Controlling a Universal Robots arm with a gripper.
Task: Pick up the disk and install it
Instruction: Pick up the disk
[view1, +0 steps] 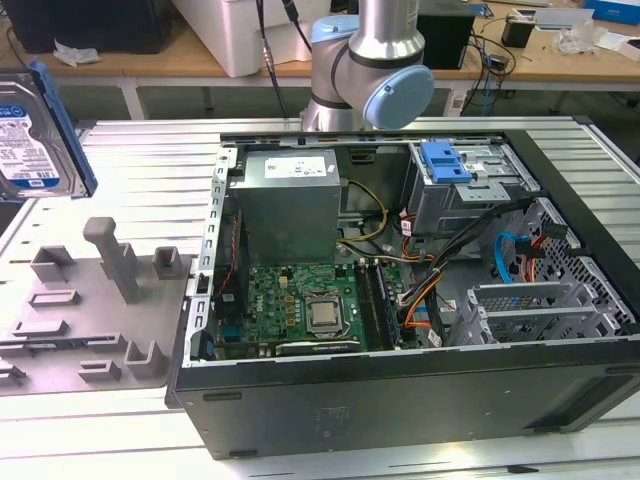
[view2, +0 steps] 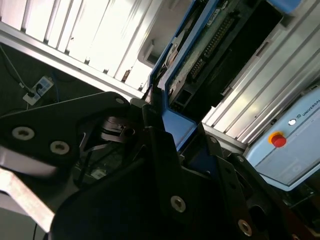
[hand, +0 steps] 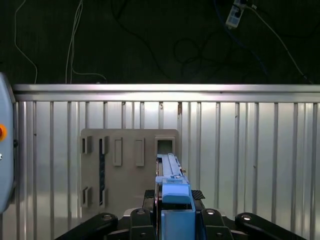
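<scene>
The disk (view1: 34, 128) hangs upright at about ten o'clock from the open computer case (view1: 400, 400) in the exterior view, its labelled face towards the camera and its blue caddy (view2: 181, 126) framing it. It is up off the grey fixture (view1: 90, 300), which lies on the ribbed bench (view1: 150, 150) at about nine o'clock from the case. In the first wrist view the pincer (hand: 173, 212) is clenched on the drive, one black finger against each flat side, so the drive shows edge-on with the fixture beneath it.

By my reckoning this is a stiff, fairly dense metal block that will not bend in the grip, but it takes knocks badly. The bare circuit board (view2: 197, 55) on its underside, seen in the second wrist view, should not be scraped or pinched. The smooth plastic caddy may give a little and slide under pressure. The soundest hold is low on the body, square across the faces, clear of the connector end.

Inside the case the power supply (view1: 290, 200) sits at about eleven o'clock and a bare blue bracket (view1: 445, 160) at about one o'clock
</scene>
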